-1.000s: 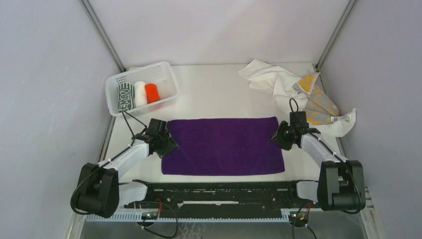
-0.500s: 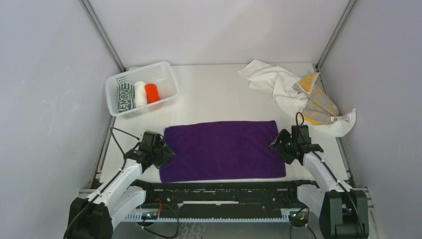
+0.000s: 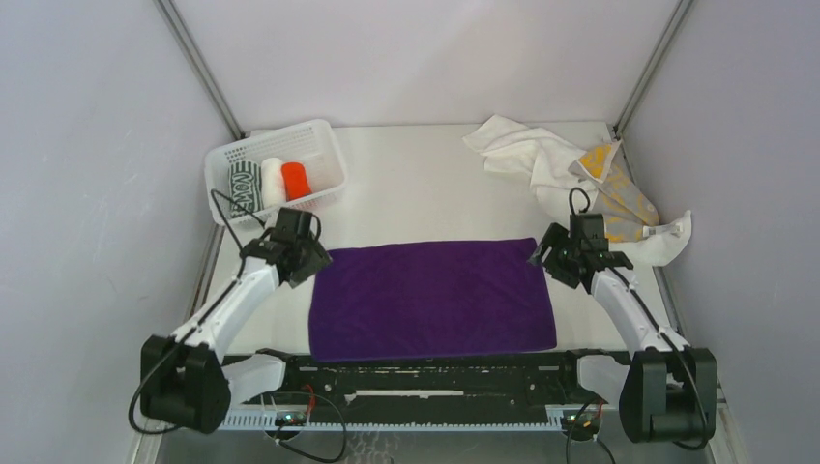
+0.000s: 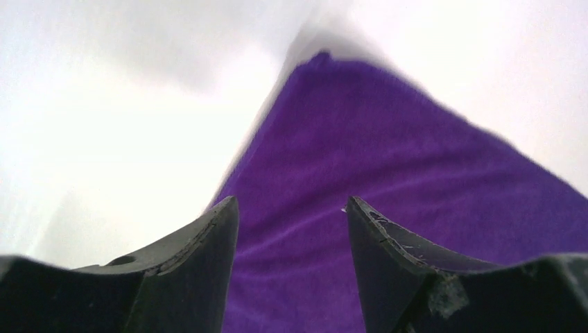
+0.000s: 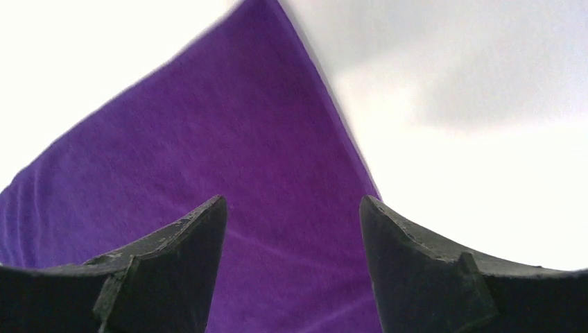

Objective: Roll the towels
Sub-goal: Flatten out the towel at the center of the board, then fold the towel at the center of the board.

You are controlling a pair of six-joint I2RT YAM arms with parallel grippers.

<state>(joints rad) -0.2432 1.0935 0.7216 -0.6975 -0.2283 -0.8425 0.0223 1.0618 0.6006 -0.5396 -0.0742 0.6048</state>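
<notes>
From the top external camera, the purple plush rectangular towel (image 3: pixel 432 298) lay flat on the smooth white table (image 3: pixel 425 184). It sat near the arms' bases, with its long axis running left to right. The left gripper (image 3: pixel 302 259) sat at the towel's far-left corner and the right gripper (image 3: pixel 559 259) at its far-right corner. Far left stood a white plastic mesh basket (image 3: pixel 324 155) holding three rolled towels side by side: a dark green-and-white patterned one (image 3: pixel 244 188), a white one (image 3: pixel 273 181) and an orange-red one (image 3: pixel 295 180). At far right a crumpled white cloth towel (image 3: pixel 527 155) lay touching a yellow-and-grey patterned one (image 3: pixel 614 198).

In the left wrist view, the black wedge-shaped fingers (image 4: pixel 187 277) stood apart with nothing gripped between them. The purple pile lay beneath, its corner pointing away.

In the right wrist view, the scuffed black fingers (image 5: pixel 159 277) also stood wide and empty above the same soft cloth, which narrowed to a far corner.
</notes>
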